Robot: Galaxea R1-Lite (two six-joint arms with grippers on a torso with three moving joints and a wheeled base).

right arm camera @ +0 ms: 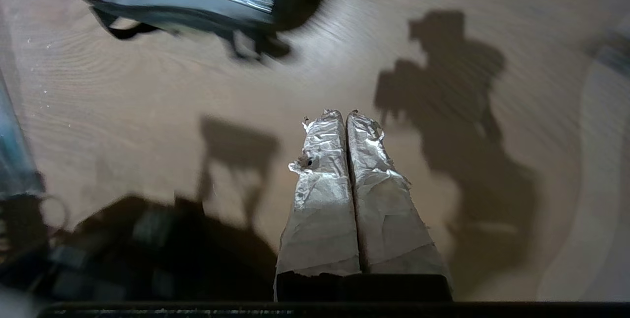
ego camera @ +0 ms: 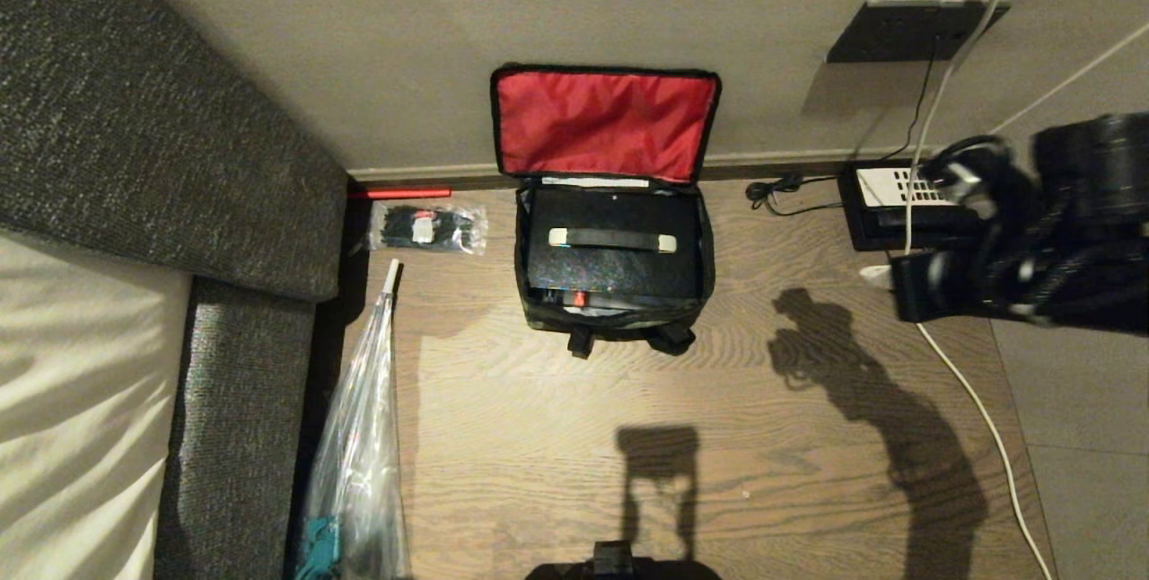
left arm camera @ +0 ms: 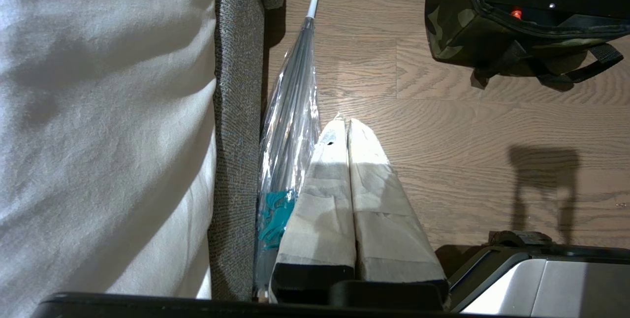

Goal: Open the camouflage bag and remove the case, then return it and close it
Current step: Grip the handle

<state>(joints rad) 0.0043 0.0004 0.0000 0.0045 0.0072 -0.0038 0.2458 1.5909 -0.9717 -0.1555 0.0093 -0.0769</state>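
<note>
Pressed together and empty, the right fingers hang right of the open camouflage bag on the floor, whose case awaits lifting by its handle.

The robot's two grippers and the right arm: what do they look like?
Each gripper, left and right, has two long tapering fingers wrapped in pale grey tape, crinkled on the right, above a black base. The right arm is bulky and black, with black cables.
</note>
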